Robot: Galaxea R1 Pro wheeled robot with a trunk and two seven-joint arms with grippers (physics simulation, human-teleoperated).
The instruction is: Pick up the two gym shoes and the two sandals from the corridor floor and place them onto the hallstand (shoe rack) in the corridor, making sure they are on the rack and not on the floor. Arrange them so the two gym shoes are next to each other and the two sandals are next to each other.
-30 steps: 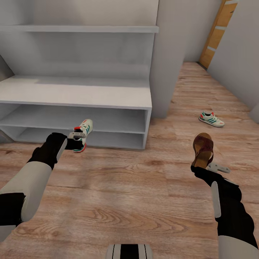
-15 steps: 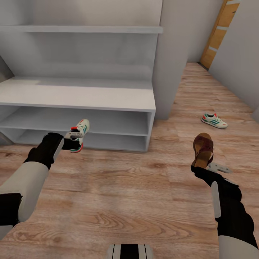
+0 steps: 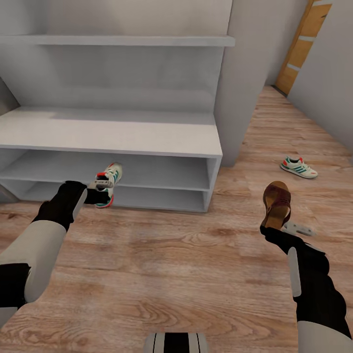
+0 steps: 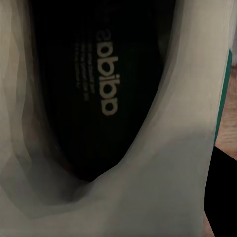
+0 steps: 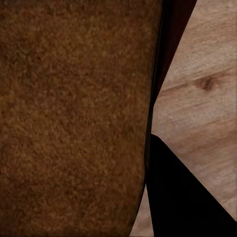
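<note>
**A shoe in each gripper, facing the rack**

Your left gripper (image 3: 100, 189) was clenched on one gym shoe (image 3: 109, 182), lifted off the corridor floor (image 3: 171, 264) in front of the hallstand (image 3: 113, 135), level with its low shelves. The left wrist view looked straight into that shoe's dark insole (image 4: 98, 84), with printed lettering on it and the cream lining around it.

Your right gripper (image 3: 274, 226) was grasping a brown sandal (image 3: 277, 202), held upright above the floor with its toe end up. The right wrist view had the sandal's brown leather (image 5: 74, 113) close against the lens, with floor planks beside it.

The second gym shoe (image 3: 298, 167) lay on the floor, well apart from you, to the right of the rack's tall side panel (image 3: 240, 83). The bench top was bare where you could see it
</note>
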